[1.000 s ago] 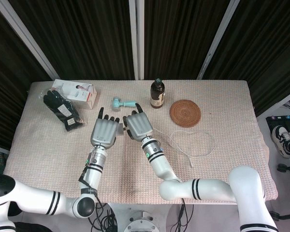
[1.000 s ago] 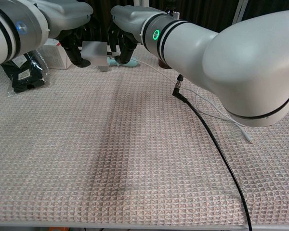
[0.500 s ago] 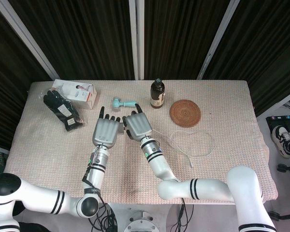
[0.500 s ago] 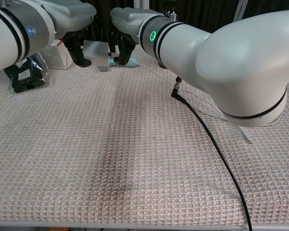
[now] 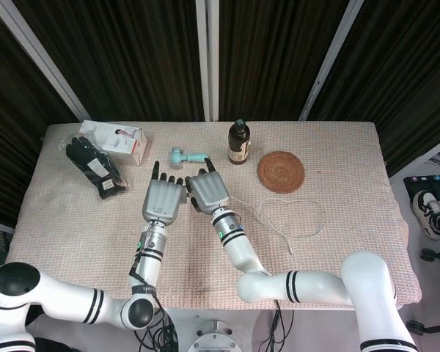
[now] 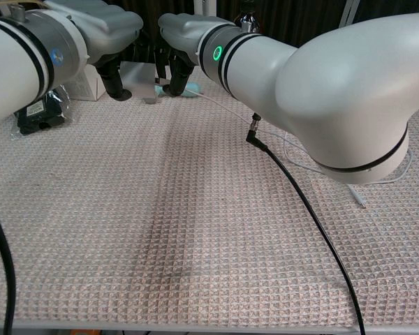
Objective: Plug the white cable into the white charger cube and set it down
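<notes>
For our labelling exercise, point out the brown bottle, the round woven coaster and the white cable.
brown bottle point(image 5: 239, 145): head view, on the label on its body.
round woven coaster point(image 5: 281, 171): head view, at the centre of the disc.
white cable point(image 5: 319, 210): head view, on the right bend of its loop.

Brown bottle point(image 5: 238, 142); woven coaster point(image 5: 281, 171); white cable point(image 5: 188, 155).
</notes>
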You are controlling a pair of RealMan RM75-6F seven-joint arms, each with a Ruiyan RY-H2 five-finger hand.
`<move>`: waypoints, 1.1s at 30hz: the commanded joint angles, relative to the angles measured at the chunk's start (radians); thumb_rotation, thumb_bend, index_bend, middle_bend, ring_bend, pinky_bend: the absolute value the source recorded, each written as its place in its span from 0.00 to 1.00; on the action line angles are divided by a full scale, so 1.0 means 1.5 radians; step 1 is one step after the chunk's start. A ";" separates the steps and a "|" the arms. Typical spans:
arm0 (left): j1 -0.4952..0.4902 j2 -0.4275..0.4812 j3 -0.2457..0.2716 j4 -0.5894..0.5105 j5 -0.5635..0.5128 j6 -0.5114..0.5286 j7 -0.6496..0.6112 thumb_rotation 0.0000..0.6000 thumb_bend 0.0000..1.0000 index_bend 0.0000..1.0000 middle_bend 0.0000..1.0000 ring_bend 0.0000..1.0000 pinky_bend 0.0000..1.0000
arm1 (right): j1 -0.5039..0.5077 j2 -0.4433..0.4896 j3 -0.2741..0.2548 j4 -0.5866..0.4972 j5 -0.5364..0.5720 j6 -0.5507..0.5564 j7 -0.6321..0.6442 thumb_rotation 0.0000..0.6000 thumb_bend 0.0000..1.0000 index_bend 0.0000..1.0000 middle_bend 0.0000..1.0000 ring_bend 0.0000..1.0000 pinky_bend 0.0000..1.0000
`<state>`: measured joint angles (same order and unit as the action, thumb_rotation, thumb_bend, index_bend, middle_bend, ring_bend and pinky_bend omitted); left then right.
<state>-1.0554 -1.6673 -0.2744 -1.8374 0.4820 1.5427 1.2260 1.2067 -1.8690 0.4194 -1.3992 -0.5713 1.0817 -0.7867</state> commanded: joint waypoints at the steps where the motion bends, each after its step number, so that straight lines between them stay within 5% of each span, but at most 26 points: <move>1: -0.001 -0.004 0.005 0.006 0.004 0.001 0.005 1.00 0.35 0.43 0.46 0.26 0.05 | 0.002 0.000 0.000 0.002 0.006 0.000 -0.004 1.00 0.37 0.64 0.54 0.30 0.05; 11: -0.002 -0.024 0.024 0.036 0.024 0.005 0.028 1.00 0.35 0.43 0.46 0.26 0.05 | 0.013 0.003 0.007 -0.001 0.037 0.002 -0.024 1.00 0.37 0.64 0.53 0.30 0.05; 33: 0.004 -0.039 0.005 0.051 0.019 -0.004 0.036 1.00 0.34 0.43 0.46 0.26 0.05 | 0.022 -0.013 0.007 0.014 0.055 0.006 -0.019 1.00 0.37 0.62 0.53 0.30 0.03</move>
<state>-1.0496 -1.7254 -0.2675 -1.7618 0.5113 1.5372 1.2803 1.2401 -1.8886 0.4298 -1.3781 -0.4884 1.0906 -0.8157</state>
